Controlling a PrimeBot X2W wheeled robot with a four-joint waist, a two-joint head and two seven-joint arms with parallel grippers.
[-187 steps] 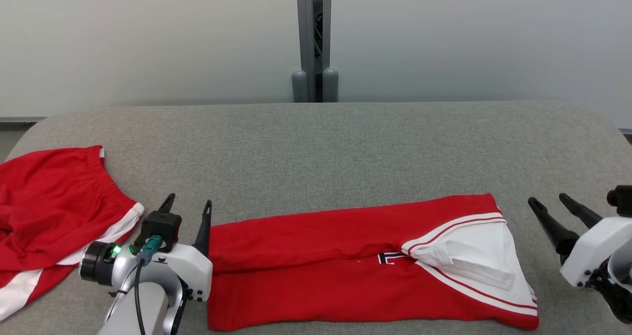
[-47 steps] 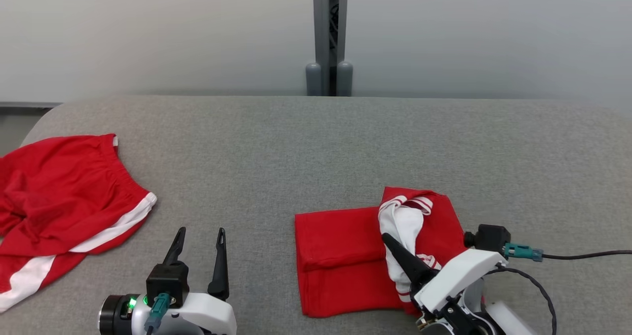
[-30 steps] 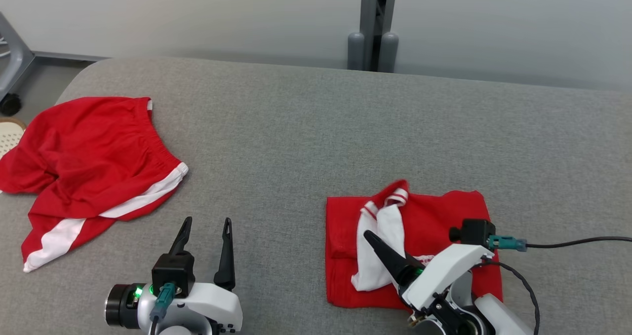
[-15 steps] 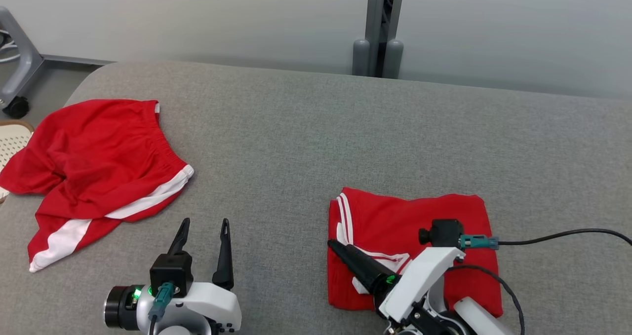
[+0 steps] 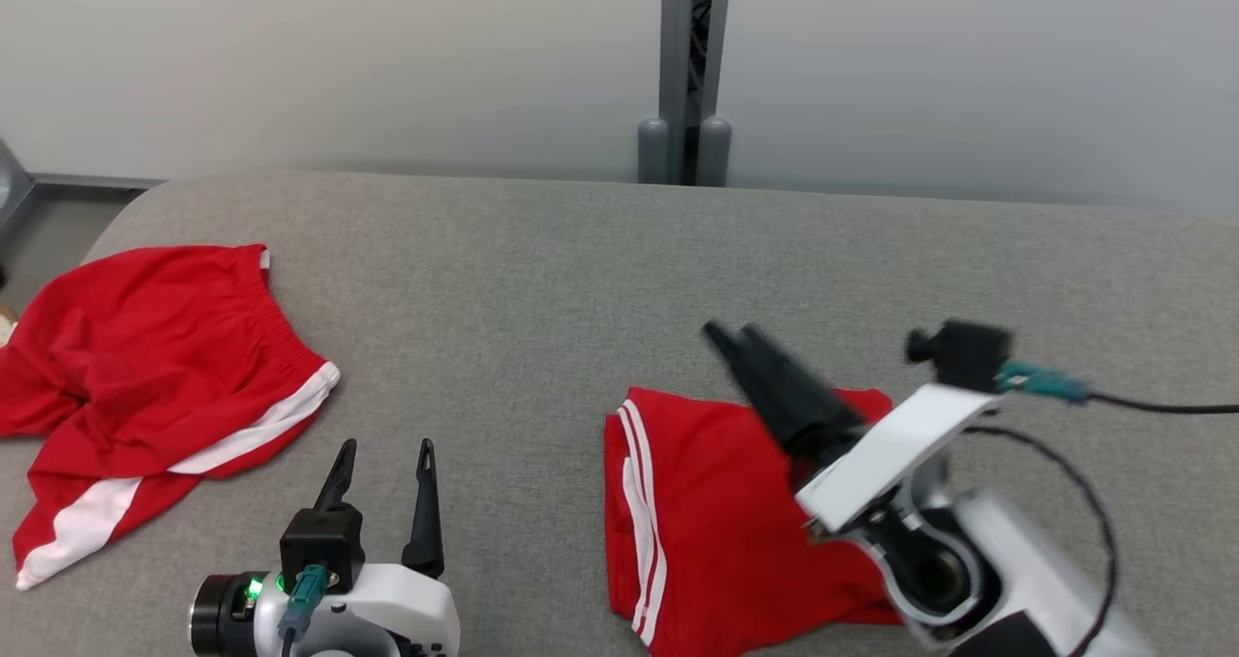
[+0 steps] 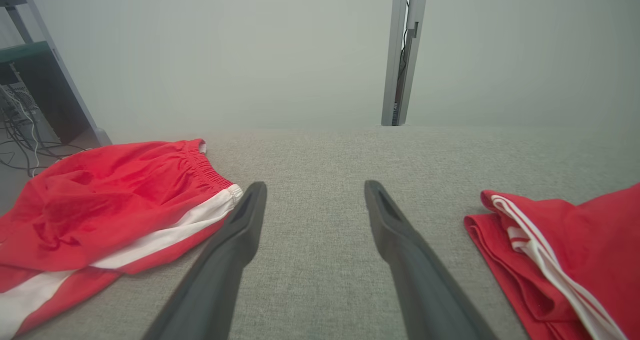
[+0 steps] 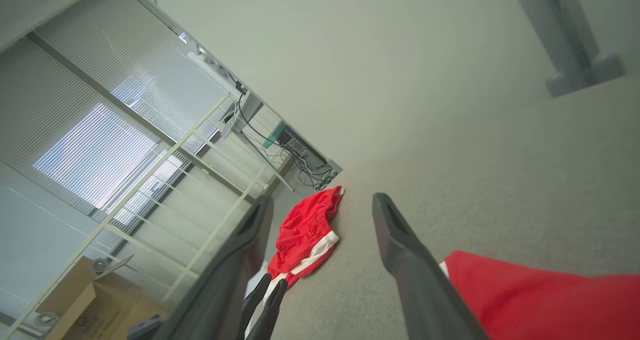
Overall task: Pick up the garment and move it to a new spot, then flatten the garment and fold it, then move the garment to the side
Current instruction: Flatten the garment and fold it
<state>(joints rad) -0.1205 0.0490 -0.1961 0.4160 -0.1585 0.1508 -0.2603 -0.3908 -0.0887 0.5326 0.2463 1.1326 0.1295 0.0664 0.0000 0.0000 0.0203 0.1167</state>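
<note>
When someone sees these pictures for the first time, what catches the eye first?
A folded red garment with white stripes lies on the grey table, near right. The right gripper, open and blurred, hangs over it. At the far left lie crumpled red shorts.

Jaws spread between shorts [image 6: 115,180] and folded garment [image 6: 590,240].

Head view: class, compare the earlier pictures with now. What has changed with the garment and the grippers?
The right gripper folded the garment from a long strip leftward into a compact stack, then let go and lifted off, open. The left gripper, open, and the red shorts stayed put.
</note>
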